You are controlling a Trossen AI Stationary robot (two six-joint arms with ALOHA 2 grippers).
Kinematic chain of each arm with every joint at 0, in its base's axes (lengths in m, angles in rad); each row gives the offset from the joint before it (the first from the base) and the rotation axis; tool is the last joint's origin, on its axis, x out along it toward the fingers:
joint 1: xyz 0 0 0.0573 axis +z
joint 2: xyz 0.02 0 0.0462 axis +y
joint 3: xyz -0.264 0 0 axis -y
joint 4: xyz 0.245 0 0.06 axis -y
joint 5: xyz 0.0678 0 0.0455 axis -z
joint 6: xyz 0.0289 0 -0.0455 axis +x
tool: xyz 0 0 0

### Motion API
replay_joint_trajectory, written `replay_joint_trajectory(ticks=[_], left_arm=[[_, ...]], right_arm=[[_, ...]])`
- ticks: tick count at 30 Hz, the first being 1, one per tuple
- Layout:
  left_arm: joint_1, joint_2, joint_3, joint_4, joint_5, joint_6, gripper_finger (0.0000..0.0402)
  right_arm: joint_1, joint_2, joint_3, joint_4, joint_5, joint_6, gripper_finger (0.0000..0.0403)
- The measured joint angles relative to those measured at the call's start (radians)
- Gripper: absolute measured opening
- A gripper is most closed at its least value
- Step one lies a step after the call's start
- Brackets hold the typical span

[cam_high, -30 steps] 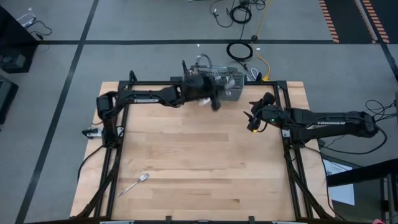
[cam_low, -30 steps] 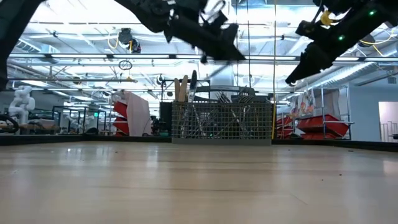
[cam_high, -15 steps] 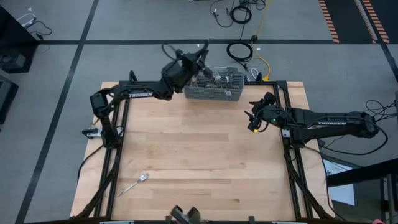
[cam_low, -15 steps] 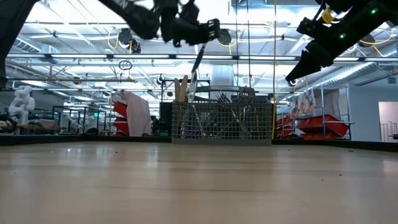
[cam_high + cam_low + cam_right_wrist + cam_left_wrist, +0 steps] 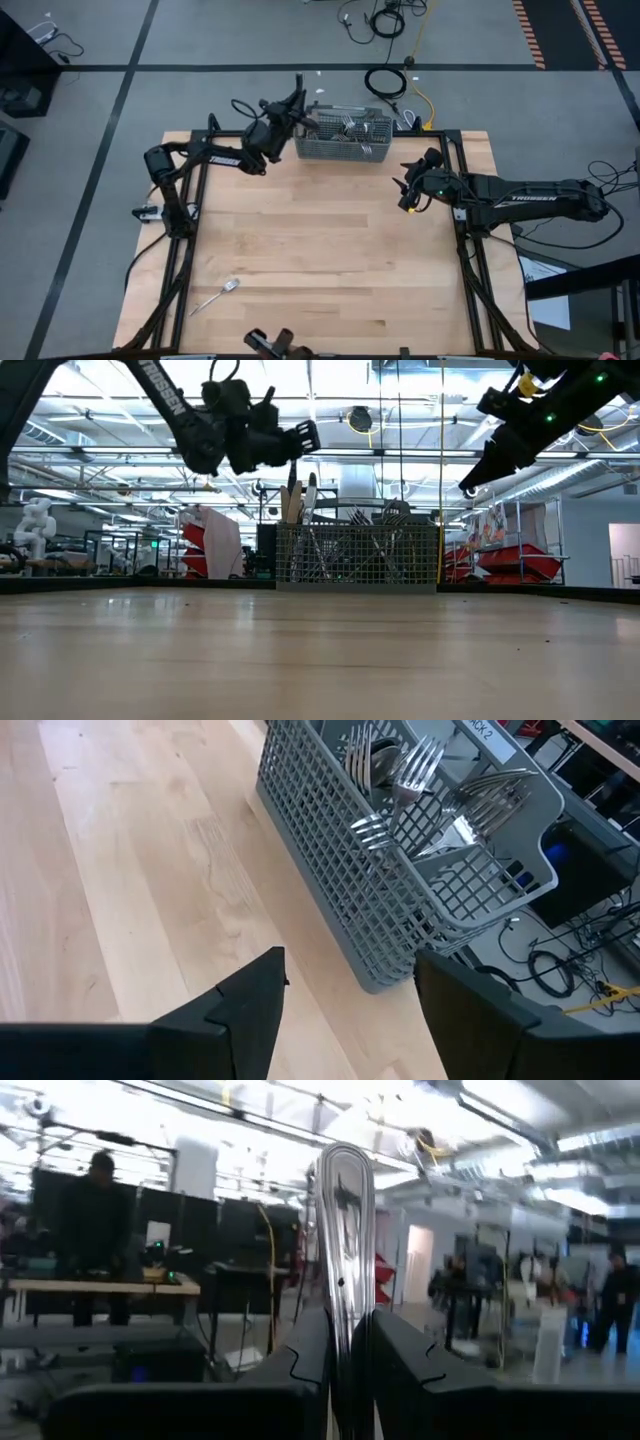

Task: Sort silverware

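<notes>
My left gripper hangs above the table's far edge, just left of the grey wire basket, and is shut on a slim shiny piece of silverware. It points about level, a little upward. More silverware stands in the basket, fork tines up. One piece lies flat on the table near the front left. My right gripper hovers open over the table's right side, with the basket's end ahead of it and nothing between its fingers. My left gripper pinches the piece's flat shaft between its two fingers, which lie along it. Its rounded end sticks out beyond the fingertips. The piece is lifted clear of the basket and table.
The basket stands at the table's far edge, with taller pieces upright at its left end. The wooden tabletop spreads out in front of it. Something dark shows at the table's near edge. People stand in the room beyond.
My left gripper has gone from over the basket toward the table's left and far edge. It has tipped from pointing down to about level. The piece it holds has come out of the basket and no longer hangs below the fingers.
</notes>
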Motion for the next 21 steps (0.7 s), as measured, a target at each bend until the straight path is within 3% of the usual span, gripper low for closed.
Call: replay_joint_trajectory(ticks=[7, 17, 21], left_arm=[[0.019, 0.123, -0.023, 0.216, -0.016, -0.036, 0.0049], [-0.032, 0.192, -0.019, 0.235, -0.039, -0.012, 0.0049], [-0.044, 0.192, -0.018, 0.222, -0.097, 0.0, 0.0049]], right_arm=[[0.0, 0.0, 0.0, 0.025, 0.0, 0.021, 0.0212], [0.0, 0.0, 0.0, 0.06, 0.0, 0.013, 0.0212], [0.0, 0.0, 0.0, 0.062, 0.0, 0.01, 0.0212]])
